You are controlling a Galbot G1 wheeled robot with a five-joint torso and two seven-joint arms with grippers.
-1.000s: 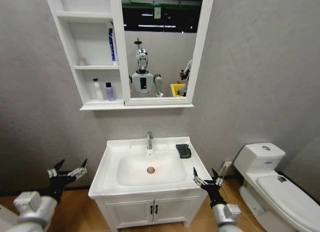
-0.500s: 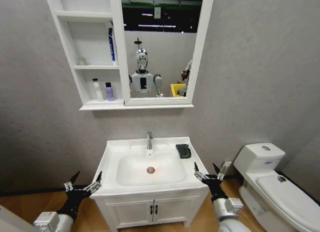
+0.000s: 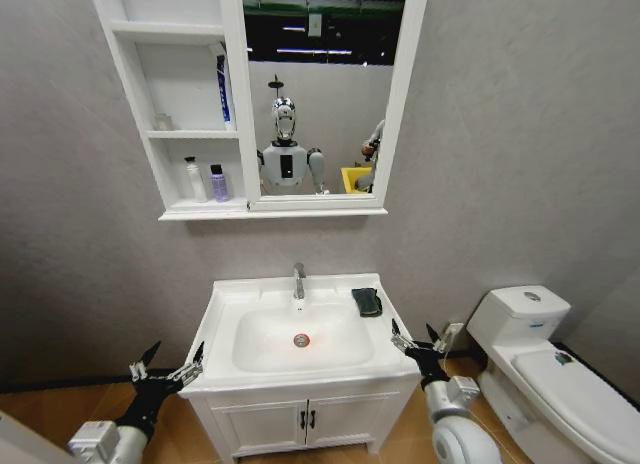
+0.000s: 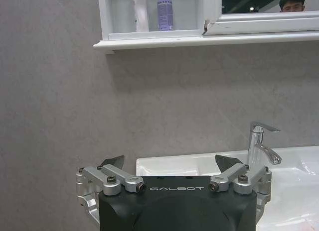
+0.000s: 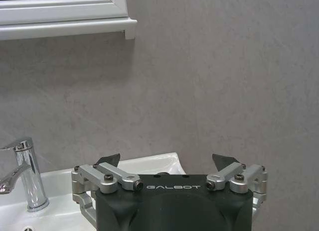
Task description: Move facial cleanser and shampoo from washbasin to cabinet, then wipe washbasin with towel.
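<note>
your left gripper (image 3: 167, 363) hangs spread wide and empty just left of the washbasin (image 3: 225, 314). your right gripper (image 3: 419, 342) sits spread wide and empty at its right edge. the towel (image 3: 367, 302) lies on its back right corner.

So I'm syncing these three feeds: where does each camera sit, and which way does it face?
Head view: high on the robot, looking forward and down at the washbasin, cabinet and towel; both grippers low, left gripper and right gripper.
Left wrist view: behind the open left gripper, facing the wall, faucet and cabinet.
Right wrist view: behind the open right gripper, facing wall and faucet.
Both wrist views share faucet and washbasin.
</note>
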